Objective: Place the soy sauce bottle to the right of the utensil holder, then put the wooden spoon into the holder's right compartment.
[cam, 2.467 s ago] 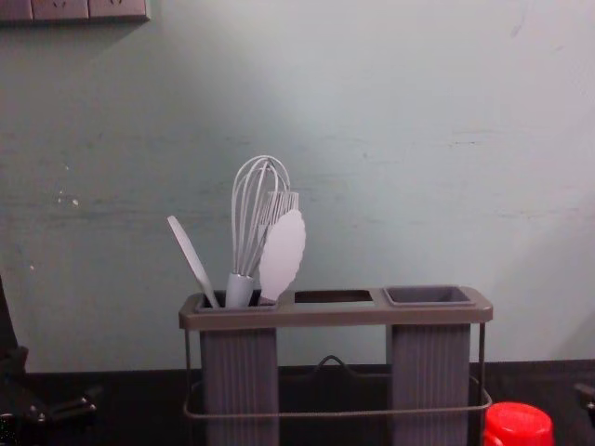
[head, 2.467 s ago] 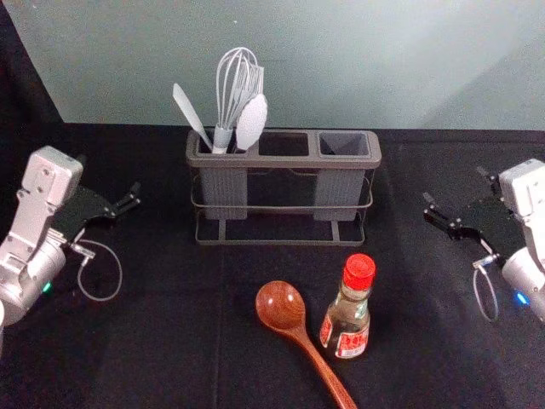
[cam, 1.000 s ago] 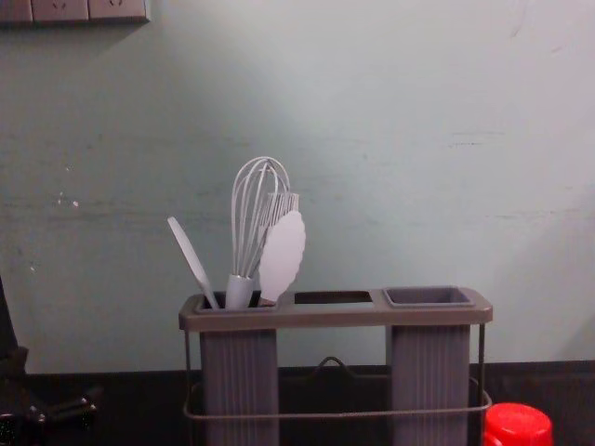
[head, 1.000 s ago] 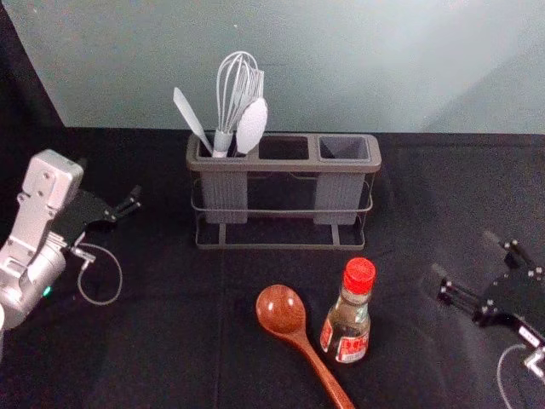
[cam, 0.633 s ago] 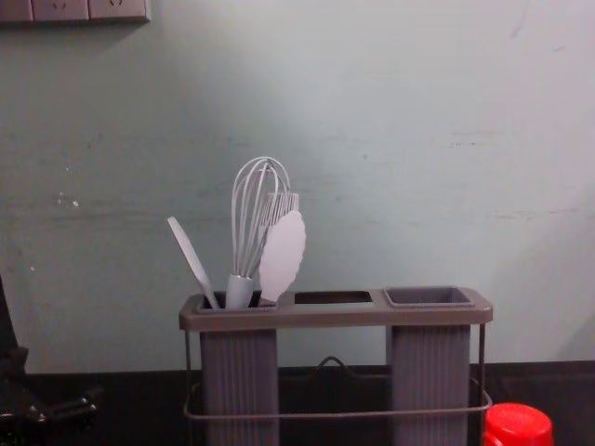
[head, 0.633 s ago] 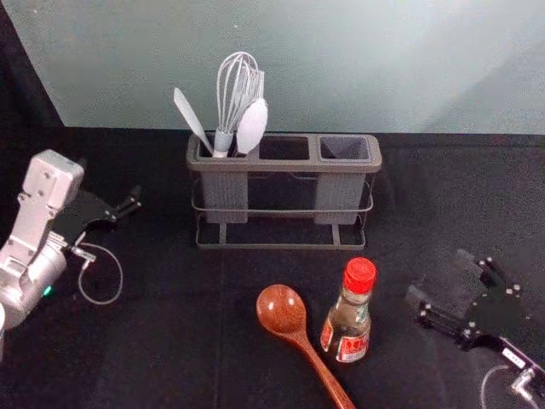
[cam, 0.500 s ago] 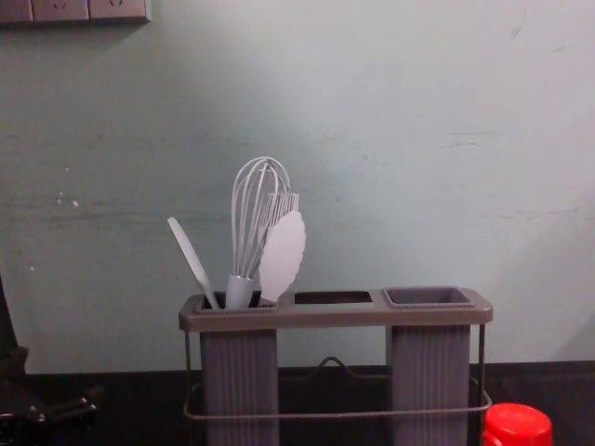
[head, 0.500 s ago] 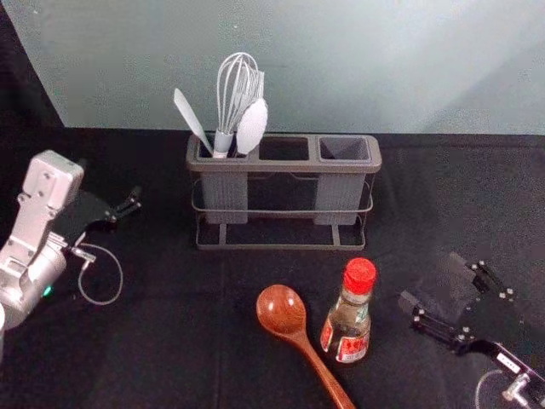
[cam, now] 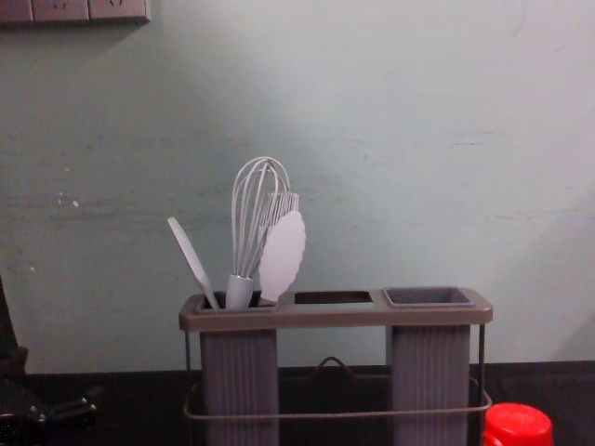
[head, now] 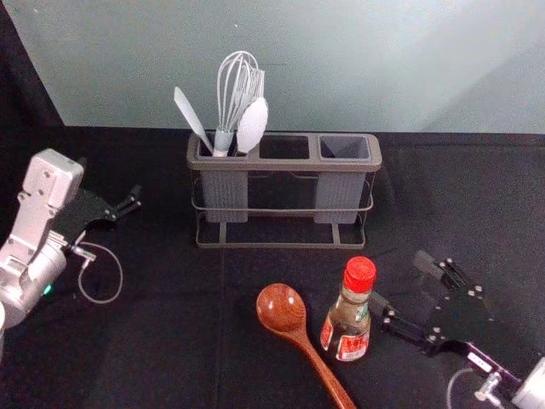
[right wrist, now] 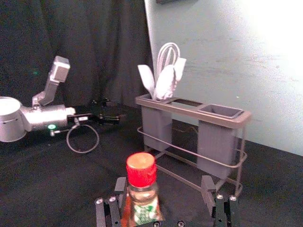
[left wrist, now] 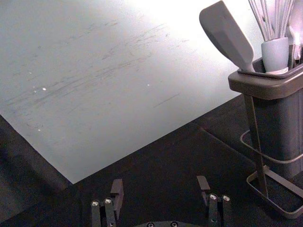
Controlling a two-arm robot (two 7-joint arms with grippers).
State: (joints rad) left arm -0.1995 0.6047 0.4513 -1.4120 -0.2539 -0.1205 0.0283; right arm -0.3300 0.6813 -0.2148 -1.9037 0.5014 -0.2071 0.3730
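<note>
Gaping beside the bottle (head: 347, 325), right jaws (head: 401, 281) angle inward; left jaws (head: 110, 178) point rightward.

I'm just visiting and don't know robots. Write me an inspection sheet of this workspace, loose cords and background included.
Surface: dark cloth, slightly creased.
Soy sauce bottle: upright, red cap, in front of the holder's right part.
Wooden spoon: lying left of the bottle, bowl toward the holder.
Utensil holder: upright.
Clutter: whisk and other pale utensils in the holder's left compartment.
Left gripper: open, left of the holder.
Right gripper: open, beside the bottle, not gripping.
Cables: one looped at each arm.
Surroundings: scuffed pale wall, dark curtain.
</note>
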